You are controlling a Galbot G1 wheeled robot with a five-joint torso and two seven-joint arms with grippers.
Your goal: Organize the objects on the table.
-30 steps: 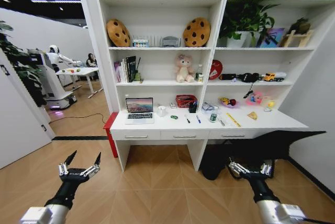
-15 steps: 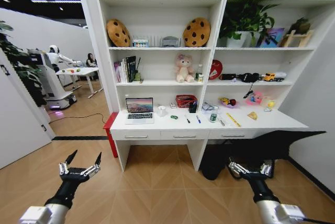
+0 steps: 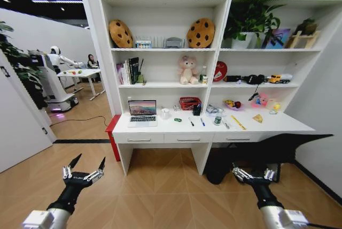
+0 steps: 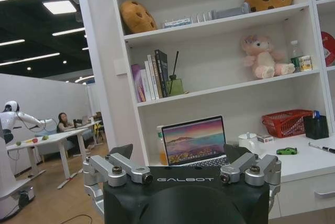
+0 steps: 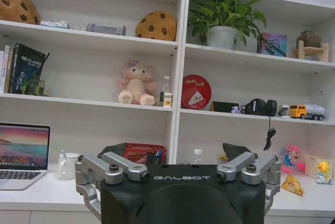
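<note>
**Jaws open, well short of the desk**

Both jaws stand spread and empty: left gripper point(image 3: 84, 168) and right gripper point(image 3: 253, 174) are held higher than the desk top, well apart from the desk point(image 3: 160, 129). On it sit the laptop point(image 3: 142, 113), white mug point(image 3: 165, 113), green toy car point(image 3: 177, 119) and yellow ruler point(image 3: 238, 122).
</note>
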